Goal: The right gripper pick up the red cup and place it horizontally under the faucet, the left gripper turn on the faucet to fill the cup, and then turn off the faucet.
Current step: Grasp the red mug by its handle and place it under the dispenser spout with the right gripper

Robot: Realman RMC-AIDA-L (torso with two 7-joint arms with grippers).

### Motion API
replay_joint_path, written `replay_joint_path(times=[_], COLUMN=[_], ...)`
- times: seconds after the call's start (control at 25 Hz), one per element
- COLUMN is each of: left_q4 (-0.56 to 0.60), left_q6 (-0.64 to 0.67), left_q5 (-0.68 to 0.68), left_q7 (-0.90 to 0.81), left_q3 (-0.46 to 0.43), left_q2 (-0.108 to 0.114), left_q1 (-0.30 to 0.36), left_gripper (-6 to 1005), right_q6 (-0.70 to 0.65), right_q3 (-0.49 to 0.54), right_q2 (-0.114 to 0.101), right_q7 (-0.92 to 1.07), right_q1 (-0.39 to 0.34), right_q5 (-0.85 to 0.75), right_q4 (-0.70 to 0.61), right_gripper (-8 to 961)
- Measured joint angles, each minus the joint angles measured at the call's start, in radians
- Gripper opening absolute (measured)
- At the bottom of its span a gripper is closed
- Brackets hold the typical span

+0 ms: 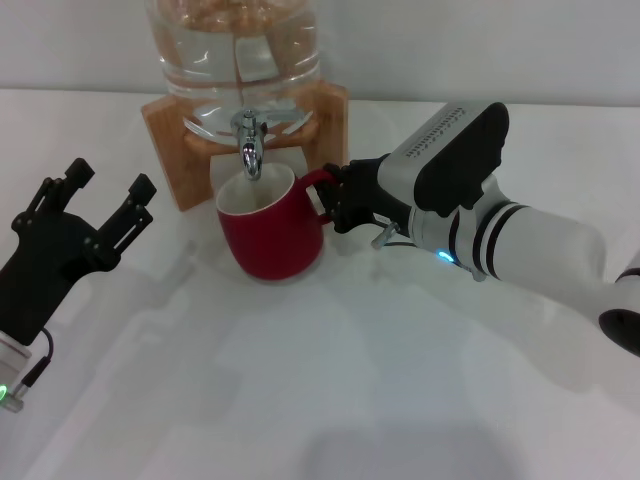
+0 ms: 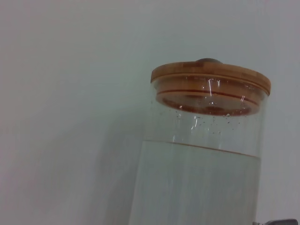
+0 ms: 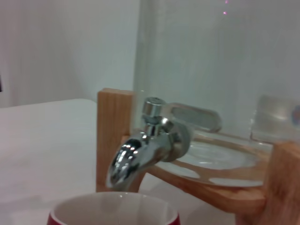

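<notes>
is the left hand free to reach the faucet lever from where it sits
Probably yes: the left hand sits open, apart from the faucet, with bare table between. The red cup stands below the lever, and the right hand holds its handle.

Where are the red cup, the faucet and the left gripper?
red cup (image 1: 268,240): head view, front of its red wall.
faucet (image 1: 249,150): head view, chrome spout above the cup's rim.
left gripper (image 1: 100,195): head view, gap between its open fingers.
</notes>
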Motion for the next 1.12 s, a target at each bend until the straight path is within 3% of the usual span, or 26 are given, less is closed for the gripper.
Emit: replay_joint_path(times=[1.12], left_q4=[-0.010], left_q6=[0.000], left_q5=[0.000], left_q7=[0.000], left_q3=[0.004], left_q2=[0.001], left_q1=[0.000], left_gripper=[857], right_q6=[-0.007], right_q3=[-0.007], right_q2=[0.000], right_q7=[0.016], right_q1=[-0.026], right_q5=[0.017], right_q4=[-0.010], right_gripper=[153])
